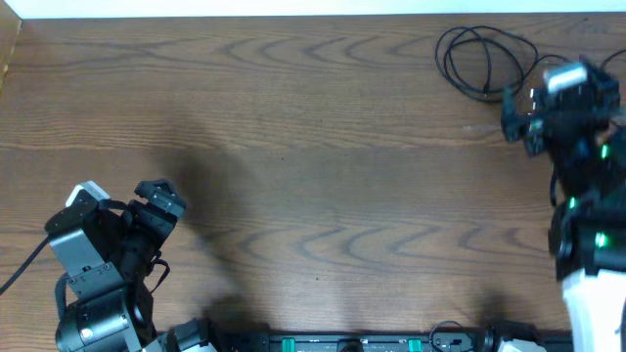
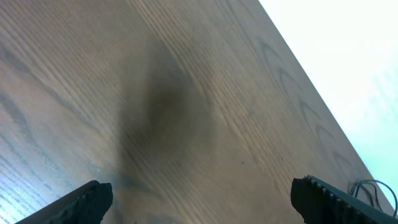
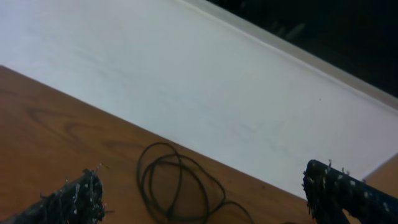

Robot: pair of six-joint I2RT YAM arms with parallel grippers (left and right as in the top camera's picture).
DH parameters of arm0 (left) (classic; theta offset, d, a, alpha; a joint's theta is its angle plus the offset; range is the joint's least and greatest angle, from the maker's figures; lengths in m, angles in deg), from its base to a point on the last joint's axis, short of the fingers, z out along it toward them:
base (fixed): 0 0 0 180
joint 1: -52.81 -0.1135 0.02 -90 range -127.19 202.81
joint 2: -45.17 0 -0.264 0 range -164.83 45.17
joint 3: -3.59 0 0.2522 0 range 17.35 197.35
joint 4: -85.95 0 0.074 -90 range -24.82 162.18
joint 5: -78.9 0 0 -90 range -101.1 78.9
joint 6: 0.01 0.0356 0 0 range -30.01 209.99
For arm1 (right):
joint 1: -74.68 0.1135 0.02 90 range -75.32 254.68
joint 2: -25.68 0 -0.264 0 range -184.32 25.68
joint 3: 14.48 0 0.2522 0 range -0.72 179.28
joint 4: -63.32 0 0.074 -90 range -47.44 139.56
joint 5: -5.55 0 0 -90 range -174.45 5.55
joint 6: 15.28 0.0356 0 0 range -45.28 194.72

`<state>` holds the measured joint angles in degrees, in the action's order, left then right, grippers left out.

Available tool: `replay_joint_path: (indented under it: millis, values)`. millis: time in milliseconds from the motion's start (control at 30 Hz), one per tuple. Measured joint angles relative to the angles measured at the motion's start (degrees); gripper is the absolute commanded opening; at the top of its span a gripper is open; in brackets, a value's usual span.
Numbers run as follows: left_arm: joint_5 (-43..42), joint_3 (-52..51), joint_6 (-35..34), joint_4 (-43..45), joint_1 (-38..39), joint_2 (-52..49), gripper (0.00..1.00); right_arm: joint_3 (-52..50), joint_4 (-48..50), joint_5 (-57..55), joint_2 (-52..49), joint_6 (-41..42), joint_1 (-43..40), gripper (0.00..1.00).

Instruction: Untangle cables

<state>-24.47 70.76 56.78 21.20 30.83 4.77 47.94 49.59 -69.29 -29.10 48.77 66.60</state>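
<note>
The cables (image 1: 486, 68) lie as thin black loops near the table's far right corner; only black cord shows. My right gripper (image 1: 516, 117) hovers just right of and in front of them, open. In the right wrist view the loops (image 3: 139, 177) lie between and beyond the two wide-apart fingertips (image 3: 71, 199), with nothing held. My left gripper (image 1: 161, 200) stands open at the near left, far from the cables. Bare wood fills the gap of the left gripper (image 2: 202, 202), and a bit of the cable loops (image 2: 370, 188) shows far off at the lower right.
The wooden table (image 1: 313, 166) ends at a white back edge (image 1: 293, 8). In the right wrist view a white wall or board (image 3: 186, 81) rises just behind the cables. Black fixtures (image 1: 372, 342) line the front edge between the arm bases.
</note>
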Motion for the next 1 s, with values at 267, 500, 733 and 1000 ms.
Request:
replay_joint_path:
  millis: [267,500,733,1000]
  values:
    - [0.00,0.00,0.00,-0.02,0.00,0.02,0.96,-2.10,0.24,3.23,12.96,0.02,0.00,0.99]
    - [0.00,0.00,-0.02,0.00,0.00,0.02,0.96,-2.10,0.17,5.25,21.68,0.02,0.00,0.99]
    - [0.00,0.00,0.00,0.00,0.00,0.02,0.96,-2.10,-0.61,6.03,32.92,0.02,-0.02,0.99]
    - [0.00,0.00,0.00,0.00,0.00,0.02,0.96,-2.05,-1.68,6.36,42.14,0.02,3.50,0.99]
